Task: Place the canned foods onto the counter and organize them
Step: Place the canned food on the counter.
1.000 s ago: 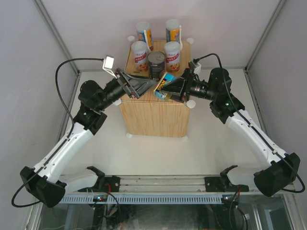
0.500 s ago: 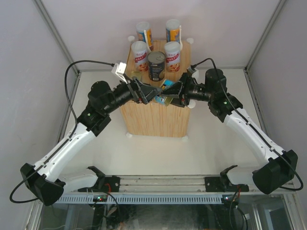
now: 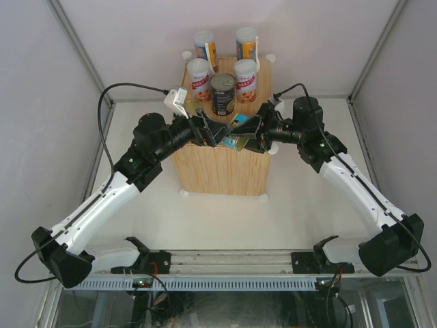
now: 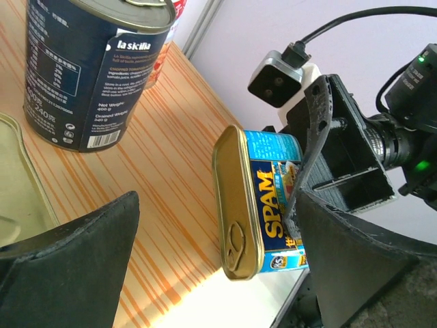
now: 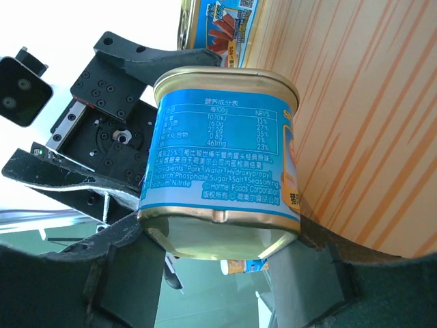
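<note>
R fingers (image 5: 109, 280), part-closed on Spam tin (image 4: 263, 205), have lowered it to counter (image 3: 218, 171) near dark can (image 4: 89, 75); L fingers (image 4: 61, 273), wide open & empty, moved in beside it: placement looks nr done.

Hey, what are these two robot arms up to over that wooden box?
They are stocking cans on the wooden counter. The right arm holds a blue-and-gold Spam tin in its jaws over the near part of the top. The left arm faces it, jaws wide open and empty. Two tall cylinders, two short white-red cans and a dark can stand at the far end. Another flat tin lies by the left jaws.
</note>
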`<state>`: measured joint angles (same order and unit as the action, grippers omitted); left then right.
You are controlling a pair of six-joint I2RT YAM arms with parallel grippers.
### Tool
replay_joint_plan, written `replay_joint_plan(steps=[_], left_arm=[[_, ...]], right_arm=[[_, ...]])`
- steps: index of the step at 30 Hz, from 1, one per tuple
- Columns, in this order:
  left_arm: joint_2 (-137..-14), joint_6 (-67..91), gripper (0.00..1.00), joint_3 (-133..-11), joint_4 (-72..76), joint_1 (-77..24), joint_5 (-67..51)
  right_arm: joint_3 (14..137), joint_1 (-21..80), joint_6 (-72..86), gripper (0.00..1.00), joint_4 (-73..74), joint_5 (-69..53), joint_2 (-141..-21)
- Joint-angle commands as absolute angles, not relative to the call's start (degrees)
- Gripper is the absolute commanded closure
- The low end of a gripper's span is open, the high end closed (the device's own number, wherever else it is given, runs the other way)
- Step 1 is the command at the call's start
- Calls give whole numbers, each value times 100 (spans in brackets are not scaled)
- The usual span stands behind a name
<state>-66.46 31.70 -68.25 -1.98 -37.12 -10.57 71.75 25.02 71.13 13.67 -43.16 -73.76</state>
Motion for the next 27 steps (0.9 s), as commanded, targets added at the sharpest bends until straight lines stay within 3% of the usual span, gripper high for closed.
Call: replay_joint_plan(steps=[1, 22, 27], left_arm=[[-6725, 2963, 1, -7314, -53, -3753, -831], [-7114, 3517, 2, -7288, 981, -3823, -953], [-7215, 3601, 2, -7373, 1058, -3865, -918]], right_arm=[[7563, 2432, 6924, 62, 1653, -4360, -7366], [8138, 2056, 6061, 50, 2934, -4336, -7346], [8449, 1934, 5706, 43, 3342, -4287, -7436]])
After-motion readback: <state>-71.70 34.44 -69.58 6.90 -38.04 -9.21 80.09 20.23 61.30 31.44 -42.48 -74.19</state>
